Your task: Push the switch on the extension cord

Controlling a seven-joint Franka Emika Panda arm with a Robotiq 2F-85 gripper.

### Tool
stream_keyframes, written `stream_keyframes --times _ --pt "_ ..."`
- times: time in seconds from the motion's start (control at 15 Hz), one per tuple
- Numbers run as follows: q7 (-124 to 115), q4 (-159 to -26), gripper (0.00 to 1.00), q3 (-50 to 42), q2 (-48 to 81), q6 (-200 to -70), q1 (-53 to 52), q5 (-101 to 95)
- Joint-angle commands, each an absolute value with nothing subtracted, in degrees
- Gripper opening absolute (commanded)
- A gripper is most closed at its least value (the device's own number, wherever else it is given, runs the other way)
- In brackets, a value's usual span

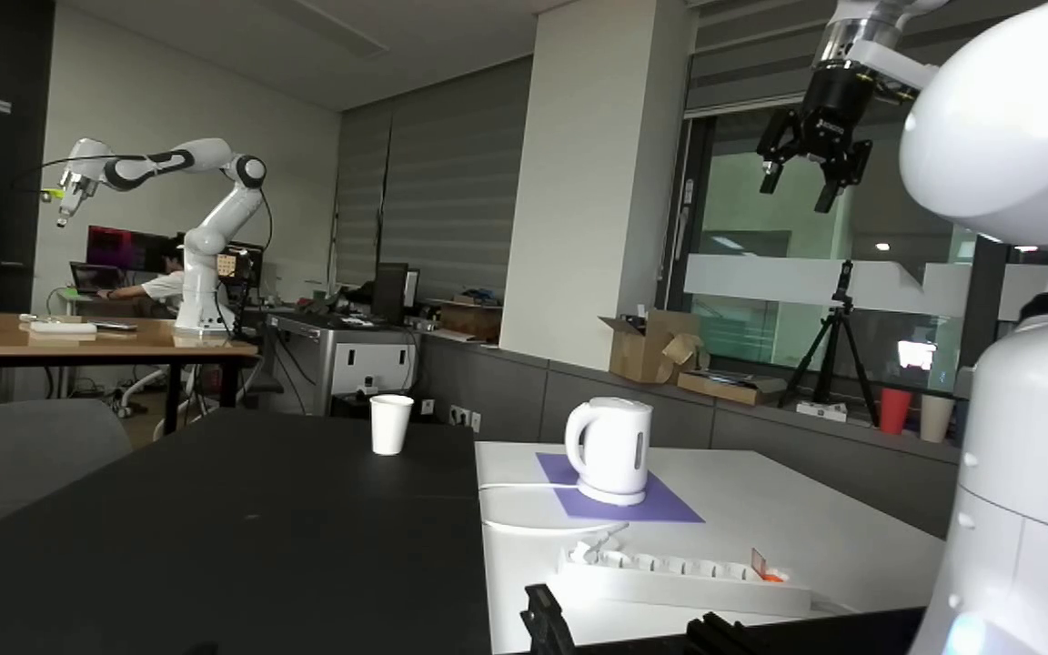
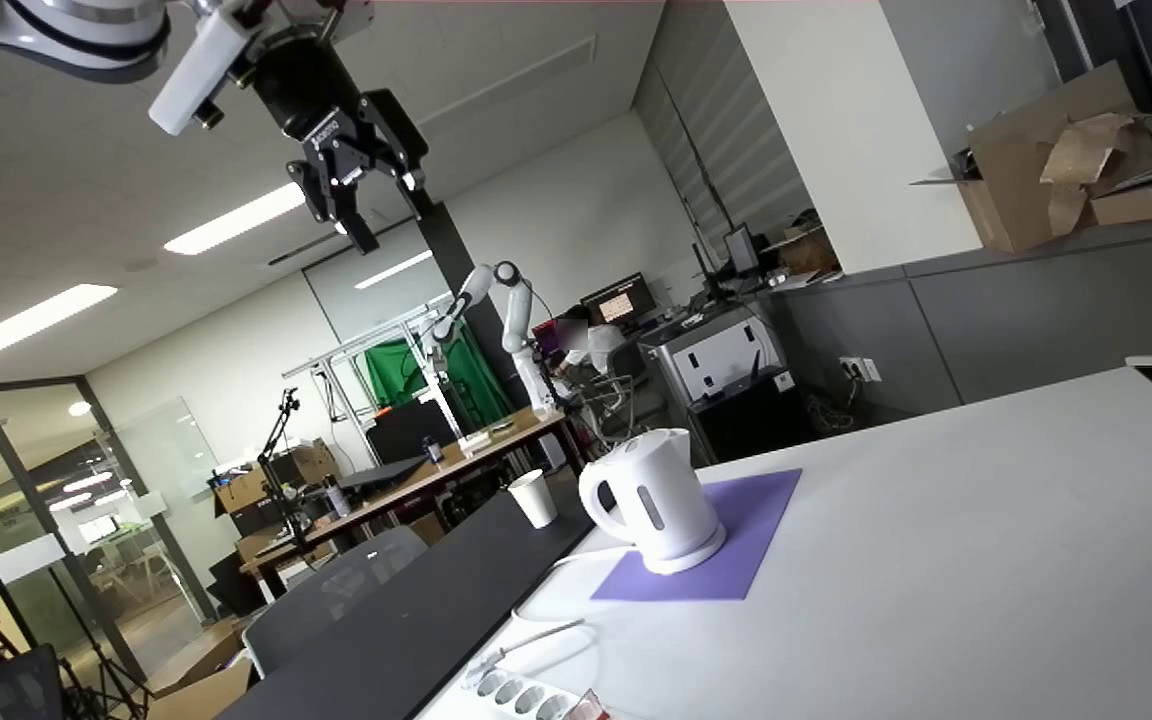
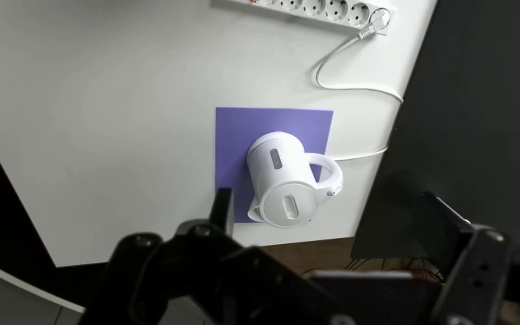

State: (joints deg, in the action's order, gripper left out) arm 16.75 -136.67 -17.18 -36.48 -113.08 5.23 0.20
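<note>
Held the gripper [image 1: 798, 190] raised with jaws parted around nothing, probably to clear the kettle [image 1: 617, 448], well above the extension cord [image 1: 688, 591] laid on the white table [image 1: 760, 500] with the switch [image 1: 771, 578] at the end opposite the plug [image 3: 378, 20], presumably for unhindered pressing.

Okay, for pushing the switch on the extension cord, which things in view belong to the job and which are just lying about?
For the job:
- red-orange switch
- white extension cord
- gripper

Just lying about:
- white electric kettle
- purple sheet
- white paper cup
- open cardboard box
</note>
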Motion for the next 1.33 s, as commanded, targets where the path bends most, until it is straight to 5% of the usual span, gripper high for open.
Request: stream_keyframes --times 0.0,0.67,1.27 --pt "17.58 -138.00 0.74 -17.82 -34.25 -114.59 5.87 2.19" --pt "17.75 -142.26 0.05 -18.50 -27.53 -117.07 8.10 4.98" --pt "18.04 -144.50 0.00 -18.84 -22.52 -117.92 9.56 8.01"
